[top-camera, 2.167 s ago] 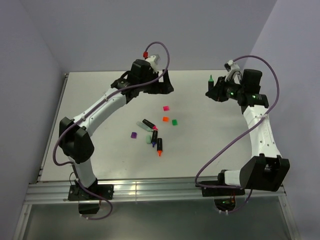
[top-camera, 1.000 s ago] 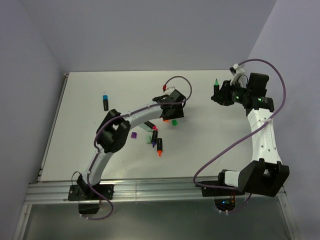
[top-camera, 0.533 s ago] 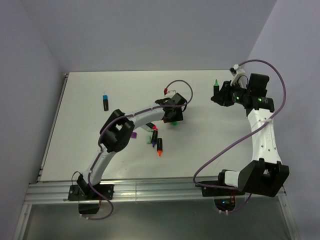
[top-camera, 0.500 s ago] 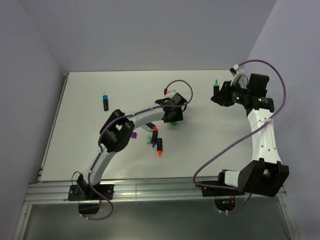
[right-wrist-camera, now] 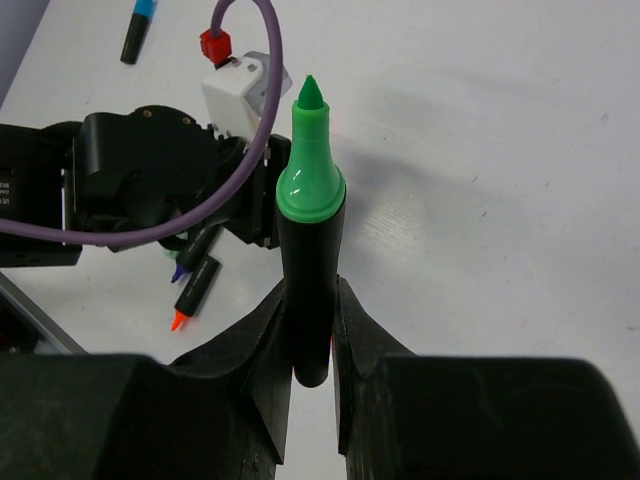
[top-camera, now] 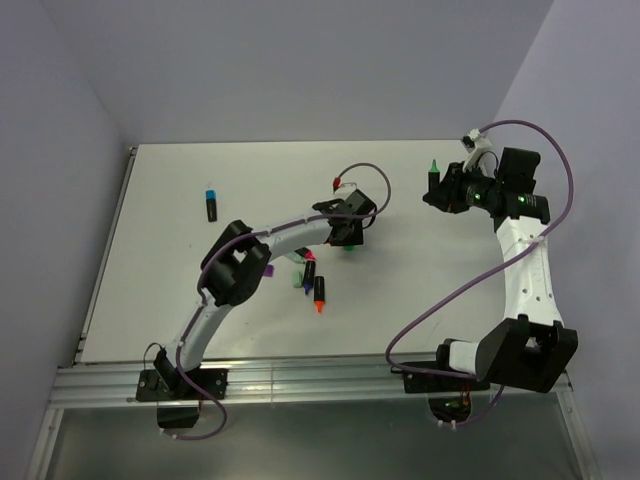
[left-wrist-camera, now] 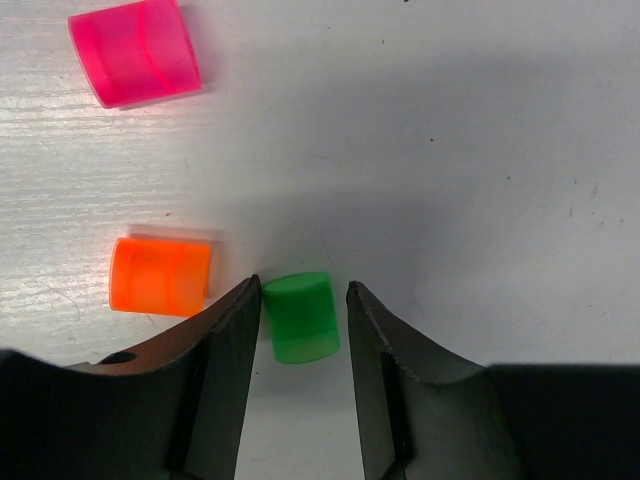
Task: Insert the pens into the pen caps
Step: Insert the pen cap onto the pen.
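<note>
In the left wrist view a green pen cap point(left-wrist-camera: 300, 317) lies on the table between the fingers of my left gripper point(left-wrist-camera: 305, 288). The left finger touches it and a gap shows at the right finger, so the gripper is open. An orange cap point(left-wrist-camera: 160, 276) lies just left of the fingers, and a pink cap point(left-wrist-camera: 135, 52) farther off. My right gripper point(right-wrist-camera: 310, 290) is shut on a green-tipped pen point(right-wrist-camera: 310, 250), held tip up above the table's back right point(top-camera: 433, 172). Seen from above, my left gripper point(top-camera: 345, 232) hides the pink and orange caps.
Loose pens lie in a cluster just in front of the left gripper, among them an orange-tipped one point(top-camera: 319, 293). A purple cap point(top-camera: 268, 270) sits by the left arm's elbow. A blue-capped pen point(top-camera: 211, 203) lies at the far left. Walls close in on the left, back and right.
My left arm came down from above the table to the caps, and its fingers have narrowed around the green cap. The right arm holds the green pen almost still.
</note>
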You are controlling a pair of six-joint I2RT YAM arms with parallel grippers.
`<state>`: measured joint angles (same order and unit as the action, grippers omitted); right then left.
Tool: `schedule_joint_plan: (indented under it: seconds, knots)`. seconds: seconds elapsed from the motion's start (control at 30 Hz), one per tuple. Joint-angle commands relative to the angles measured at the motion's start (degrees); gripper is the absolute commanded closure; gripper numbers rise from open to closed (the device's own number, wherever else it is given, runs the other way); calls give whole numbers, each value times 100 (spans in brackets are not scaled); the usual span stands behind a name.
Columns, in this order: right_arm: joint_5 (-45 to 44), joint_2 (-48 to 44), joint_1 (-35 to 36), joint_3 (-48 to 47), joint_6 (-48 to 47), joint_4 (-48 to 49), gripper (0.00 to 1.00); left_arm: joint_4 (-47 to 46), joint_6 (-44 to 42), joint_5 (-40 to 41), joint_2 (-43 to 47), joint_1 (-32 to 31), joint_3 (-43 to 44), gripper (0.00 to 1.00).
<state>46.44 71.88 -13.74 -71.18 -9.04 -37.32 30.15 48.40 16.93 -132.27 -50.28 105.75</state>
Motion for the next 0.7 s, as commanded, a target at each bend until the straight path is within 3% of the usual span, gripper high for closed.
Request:
schedule_joint_plan:
  seconds: [0.0, 0.4, 0.53, 0.67]
  knots:
    - [138, 19, -50, -98, -37, 14, 100, 175, -366, 126, -229, -131, -160, 54]
    - [252, 28, -173, -28, -116, -12, 100, 43, -938, 522, -501, -236, -363, 57]
    - [252, 37, -226, 7, -151, -21, 100, 26, -947, 513, -546, -236, -459, 65]
    - [348, 55, -235, -1, -177, -56, 100, -27, -894, 592, -467, -236, -425, 90]
